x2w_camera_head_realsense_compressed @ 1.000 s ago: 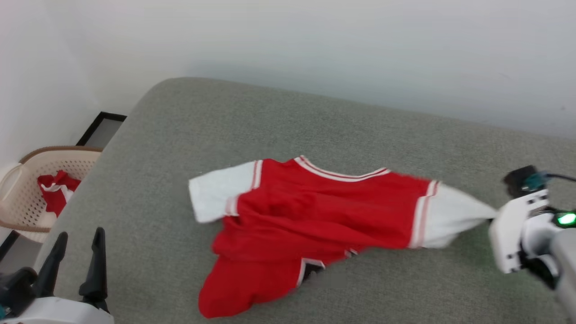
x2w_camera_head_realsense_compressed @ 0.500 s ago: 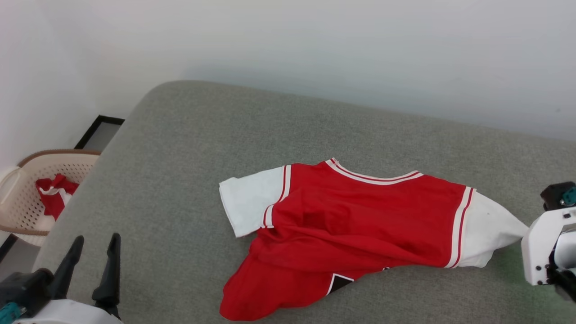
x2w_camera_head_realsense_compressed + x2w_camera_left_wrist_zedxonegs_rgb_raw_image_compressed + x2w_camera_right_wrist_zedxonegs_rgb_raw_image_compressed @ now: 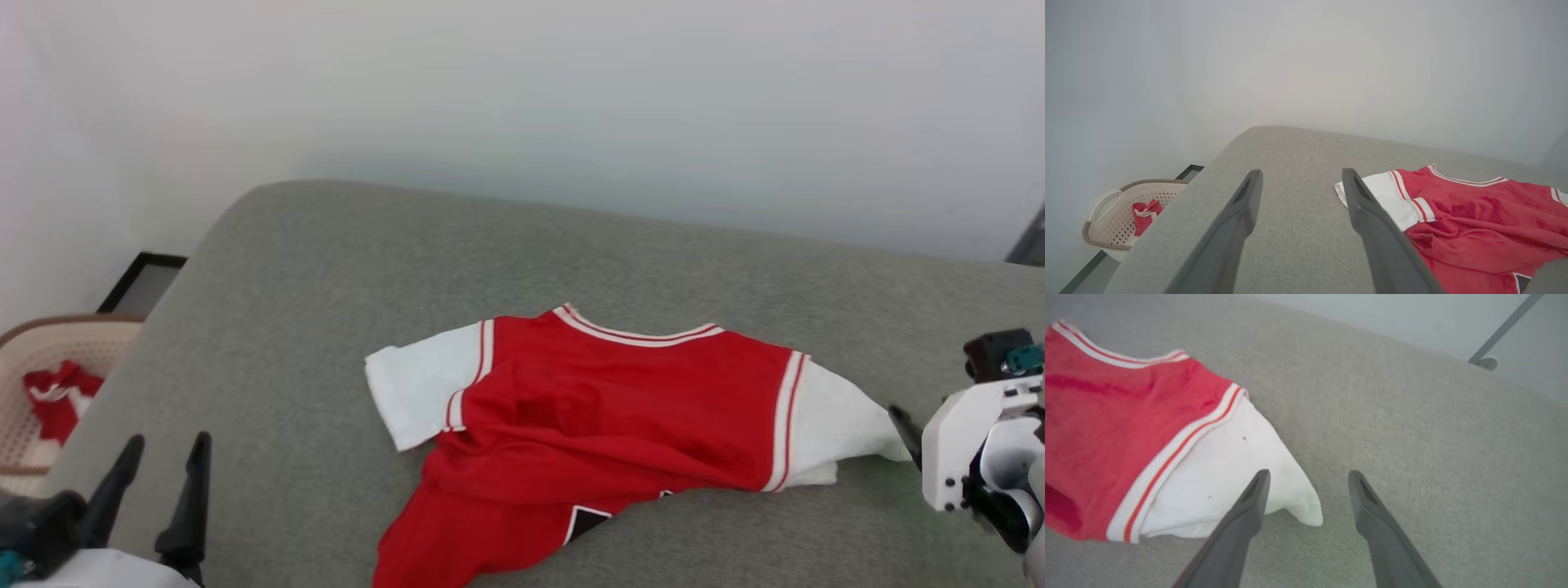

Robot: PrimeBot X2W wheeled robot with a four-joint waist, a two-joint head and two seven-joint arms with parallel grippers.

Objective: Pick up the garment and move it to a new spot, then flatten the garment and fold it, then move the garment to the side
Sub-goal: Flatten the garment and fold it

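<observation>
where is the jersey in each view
Head view: jersey lies centre and low on the grey cushion.
Left wrist view: jersey at lower right, past the left claw.
Right wrist view: jersey at left, its white sleeve tip by the open right claw.
Shared landmark: the striped collar.

No legible text.
The jersey (image 3: 620, 400) shows a black, white-edged patch (image 3: 584, 523) at its lower fold, too hidden to read.

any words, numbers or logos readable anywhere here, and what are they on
None can be read.
The garment: its print is mostly folded under; the black corner with a white outline that shows is unreadable.
The basket: no label to be seen.
</observation>
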